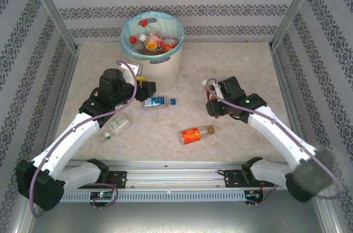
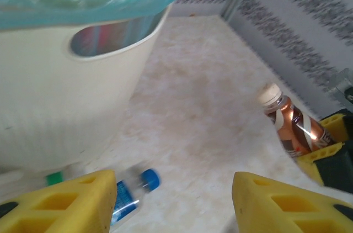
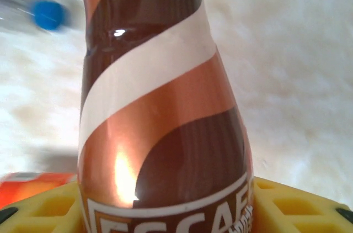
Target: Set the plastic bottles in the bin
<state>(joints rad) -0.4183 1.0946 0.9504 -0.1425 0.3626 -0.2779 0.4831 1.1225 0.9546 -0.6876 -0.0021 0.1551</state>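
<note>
The cream-white bin (image 1: 160, 64), lined with a light blue bag, stands at the back with several plastic bottles (image 1: 150, 41) inside. My left gripper (image 1: 144, 87) hangs open by the bin's base (image 2: 66, 106), nothing between its yellow fingers (image 2: 71, 205). A clear blue-capped bottle (image 1: 158, 102) (image 2: 135, 189) lies just beyond it. My right gripper (image 1: 213, 99) (image 3: 165, 213) is shut on a brown bottle (image 3: 160, 117) (image 2: 292, 125) with a white cap (image 1: 210, 83). An orange bottle (image 1: 196, 134) lies mid-table. A clear green-capped bottle (image 1: 115, 127) rests beside the left arm.
Patterned walls and metal posts enclose the table on three sides. A metal rail (image 1: 176, 175) carrying both arm bases runs along the near edge. Open tabletop lies between the bin and the right wall.
</note>
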